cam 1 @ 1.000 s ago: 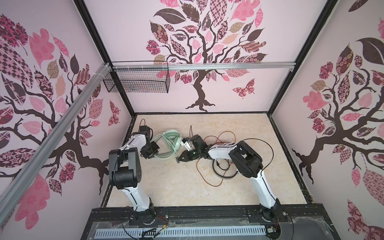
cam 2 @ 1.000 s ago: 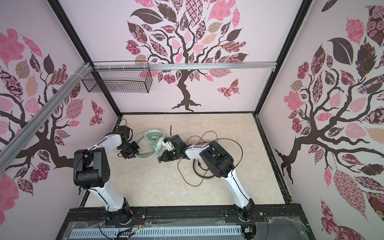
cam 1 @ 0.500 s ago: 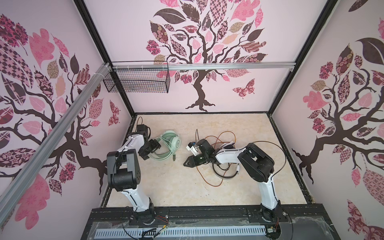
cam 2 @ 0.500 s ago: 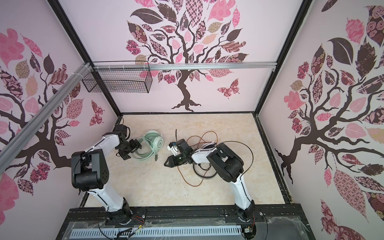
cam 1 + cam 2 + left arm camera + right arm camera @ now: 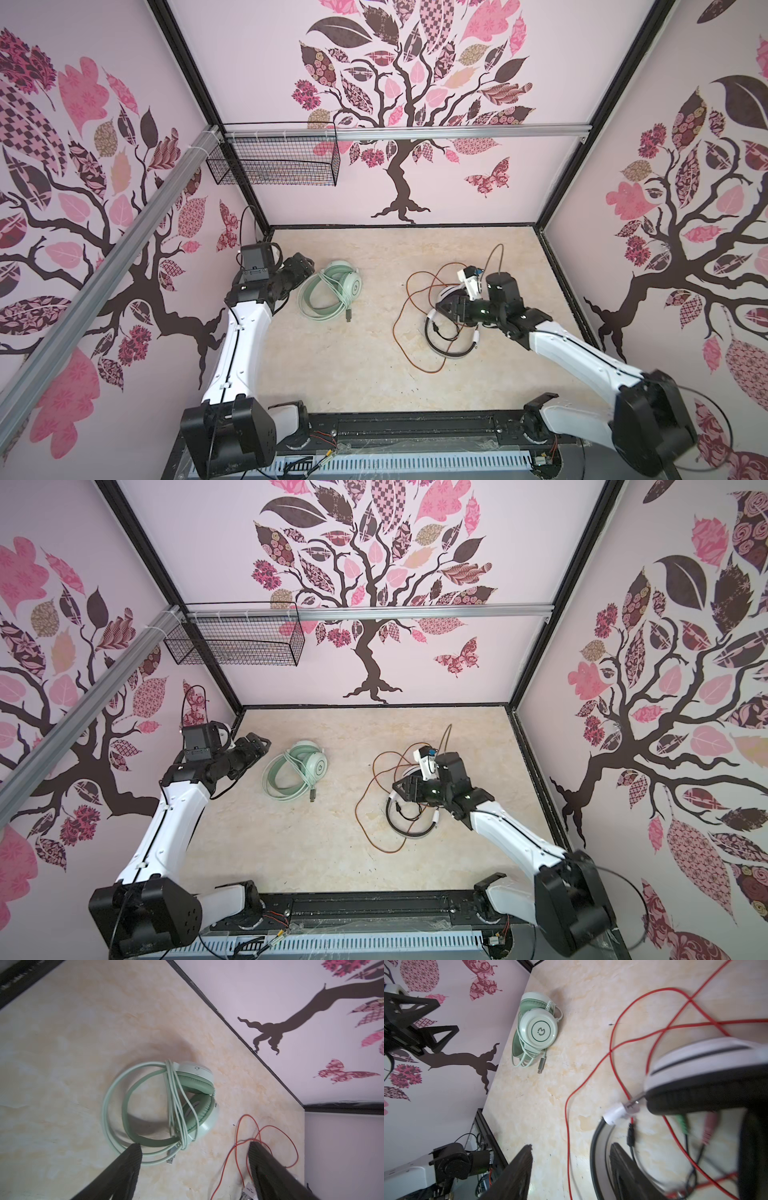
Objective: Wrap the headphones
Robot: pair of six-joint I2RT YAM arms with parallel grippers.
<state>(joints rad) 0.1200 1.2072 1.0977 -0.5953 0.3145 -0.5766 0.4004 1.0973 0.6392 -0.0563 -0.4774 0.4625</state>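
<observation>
Task judged about half done. Green headset [image 5: 332, 291] lies on its side on the counter [image 5: 353, 374], left of centre and towards the back, earcups together. Its green cable [image 5: 176, 1105] crosses band and cups in several turns, with slacker loops lying flat around the band; the plug [image 5: 170, 1160] rests free on the counter at the coil's near edge. That wrap looks finished, if loose. Left pincer [image 5: 305, 266] sits just beside this headset on the wall side, jaws well apart, nothing between them. White headset [image 5: 449, 353] lies right of centre, black band flat on the counter. Its red cable [image 5: 399, 332] sprawls in wide open loops that cross one another, none of it around the band: this one is still to wrap. Right pincer [image 5: 442, 309] is over the white headset, jaws apart and gripping nothing; the band runs close by one finger [image 5: 618, 1157], contact unclear. Green and pink jack plugs [image 5: 695, 1128] show near the earcup, blurred.
</observation>
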